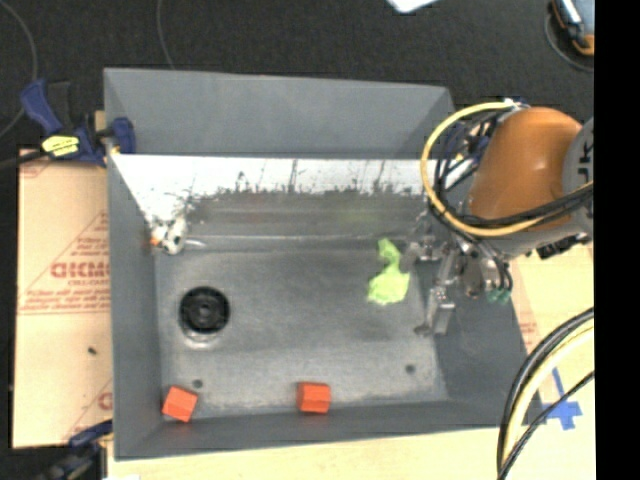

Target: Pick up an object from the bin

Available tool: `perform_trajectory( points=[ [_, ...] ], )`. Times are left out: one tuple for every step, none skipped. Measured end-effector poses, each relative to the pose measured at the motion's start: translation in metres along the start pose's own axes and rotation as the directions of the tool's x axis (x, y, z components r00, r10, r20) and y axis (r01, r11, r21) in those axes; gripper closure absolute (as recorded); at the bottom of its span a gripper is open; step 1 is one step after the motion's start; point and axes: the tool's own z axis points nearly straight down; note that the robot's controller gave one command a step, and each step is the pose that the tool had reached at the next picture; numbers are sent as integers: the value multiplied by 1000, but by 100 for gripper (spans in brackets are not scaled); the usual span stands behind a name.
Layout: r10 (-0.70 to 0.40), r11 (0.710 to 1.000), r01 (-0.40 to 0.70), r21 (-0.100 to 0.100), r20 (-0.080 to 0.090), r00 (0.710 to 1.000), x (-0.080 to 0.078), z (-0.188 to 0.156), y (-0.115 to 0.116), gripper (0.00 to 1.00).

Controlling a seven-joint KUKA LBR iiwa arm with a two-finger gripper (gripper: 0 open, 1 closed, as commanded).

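Orange-covered arm (525, 163) just right of green crumpled lump (388, 280)

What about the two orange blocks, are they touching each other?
Apart. The camera view shows bare bin floor between the left orange block and the right orange block.

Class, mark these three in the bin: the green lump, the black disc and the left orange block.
green lump (388, 286), camera view, on its wider lower part.
black disc (204, 310), camera view, on its centre.
left orange block (180, 404), camera view, on its top face.
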Motion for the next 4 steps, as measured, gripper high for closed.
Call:
perform_trajectory(
  points=[
    [-5,1000,5,1,8,1000,-2,-5,1,0],
    [-312,950,312,5,8,950,-64,91,-18,0],
    [-97,995,97,4,17,995,-58,49,-26,0],
    [-311,950,311,7,12,950,-65,90,-19,0]
  ],
)
